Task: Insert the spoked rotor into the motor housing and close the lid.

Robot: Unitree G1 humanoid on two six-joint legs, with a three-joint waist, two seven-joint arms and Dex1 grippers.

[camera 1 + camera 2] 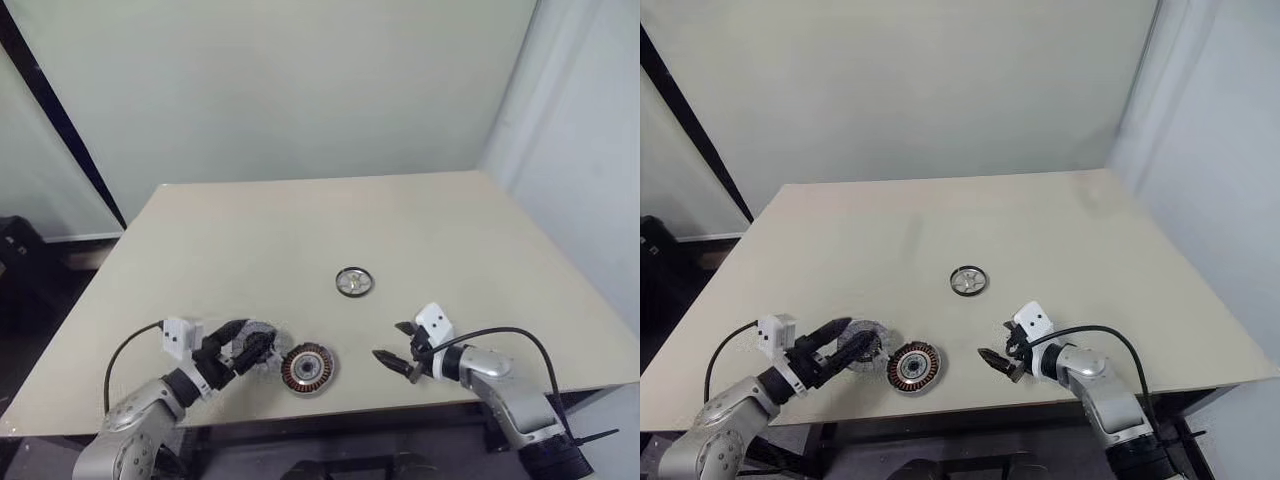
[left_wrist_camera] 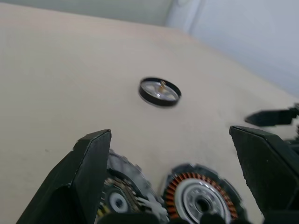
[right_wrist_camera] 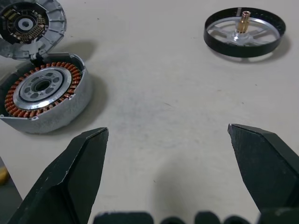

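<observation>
The table (image 1: 300, 230) has a smooth, matt, pale beige top that looks like laminate. The spoked rotor (image 3: 243, 31) is bright silver metal inside, with thin polished spokes, a brass-coloured pin at its hub and a dark black outer band. The motor housing (image 3: 43, 91) carries a ring of glossy copper-coloured windings around a brushed silver hub, inside a dull grey cast-metal shell. Its hinged lid (image 3: 29, 25) is the same matt grey metal with a ribbed rim. The fingers (image 3: 77, 177) look like matt black plastic with faintly grainy faces.
</observation>
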